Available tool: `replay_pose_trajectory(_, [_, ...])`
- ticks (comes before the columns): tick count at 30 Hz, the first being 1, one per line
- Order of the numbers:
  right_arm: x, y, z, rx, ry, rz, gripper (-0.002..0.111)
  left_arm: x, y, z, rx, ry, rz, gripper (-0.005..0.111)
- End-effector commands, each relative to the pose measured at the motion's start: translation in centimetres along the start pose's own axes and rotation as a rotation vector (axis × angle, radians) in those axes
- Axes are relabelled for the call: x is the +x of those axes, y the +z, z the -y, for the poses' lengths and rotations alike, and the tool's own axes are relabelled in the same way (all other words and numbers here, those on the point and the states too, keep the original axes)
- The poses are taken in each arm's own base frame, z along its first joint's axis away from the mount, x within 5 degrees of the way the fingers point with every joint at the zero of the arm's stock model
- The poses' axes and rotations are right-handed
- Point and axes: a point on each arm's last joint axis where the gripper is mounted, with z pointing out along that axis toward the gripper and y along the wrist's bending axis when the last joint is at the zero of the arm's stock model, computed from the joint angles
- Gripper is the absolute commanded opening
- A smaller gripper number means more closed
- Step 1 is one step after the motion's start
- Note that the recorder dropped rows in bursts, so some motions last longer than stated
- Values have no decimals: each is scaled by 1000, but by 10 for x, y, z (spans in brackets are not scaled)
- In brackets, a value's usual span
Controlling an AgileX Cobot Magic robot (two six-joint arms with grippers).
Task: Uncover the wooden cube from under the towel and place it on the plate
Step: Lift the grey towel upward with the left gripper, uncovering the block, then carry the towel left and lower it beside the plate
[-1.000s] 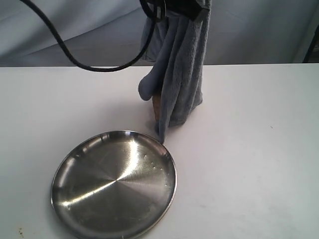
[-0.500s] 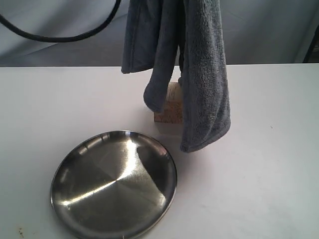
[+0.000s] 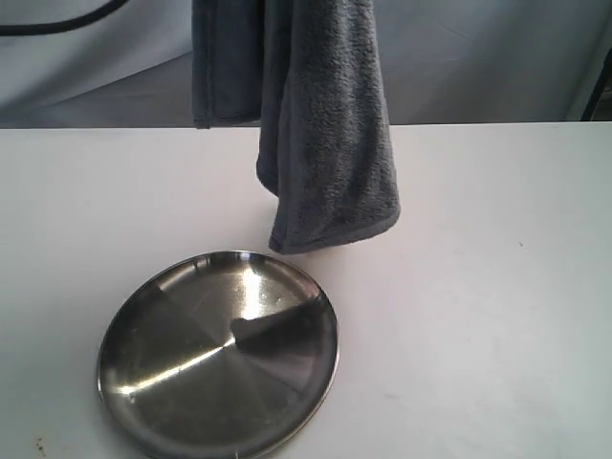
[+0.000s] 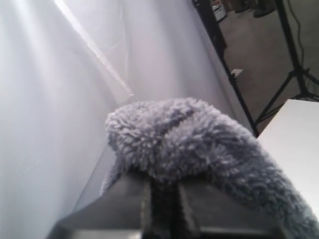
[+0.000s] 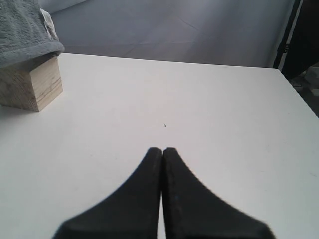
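1. While the left tool (image 4: pixel 162 188) is pinched tight on a bunch of the grey-blue towel (image 4: pixel 169 134), the towel hangs high over the white table (image 3: pixel 478 316); its bottom edge is off the table, near the far rim of the steel plate (image 3: pixel 172 382).
2. From the outside camera the wooden cube cannot be seen; the hanging towel is in front of it.
3. The right wrist camera does show the wooden cube (image 5: pixel 31 84); it sits flat on the table, well away from the right tool (image 5: pixel 162 152); a fold of towel hangs right at its top, and I cannot tell if they touch.
4. The right tool is closed with nothing in it; its two fingers press together.
5. The plate has nothing on it; only a dark mirror picture of the towel shows there.
6. I think the uncovering step is nearly done; the cube step is not yet begun.
7. Next, I think the towel should go off to one side, clear of cube and plate; then the right tool must open wide, reach the cube, pinch two flat sides, and carry it to the plate.
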Motion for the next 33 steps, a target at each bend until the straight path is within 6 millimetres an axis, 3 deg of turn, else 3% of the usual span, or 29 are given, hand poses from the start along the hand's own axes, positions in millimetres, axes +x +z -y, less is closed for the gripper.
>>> replay_pose_trajectory(1, [1, 0, 0, -3, 4, 1, 0, 9, -10, -32, -113, -52, -53, 0])
replay_pose_trajectory(6, [1, 0, 0, -3, 4, 1, 0, 29, -17, -61, -186, -97, -157, 0])
replay_pose_trajectory(13, [1, 0, 0, -3, 4, 1, 0, 37, -32, -87, -268, -155, -177, 0])
replay_pose_trajectory(22, [1, 0, 0, -3, 4, 1, 0, 57, -30, -81, -234, -146, -304, 0])
replay_pose_trajectory(29, [1, 0, 0, -3, 4, 1, 0, 98, -17, -71, -231, -101, -359, 0])
replay_pose_trajectory(33, [1, 0, 0, -3, 3, 1, 0, 116, -17, -84, -296, -212, -328, 0])
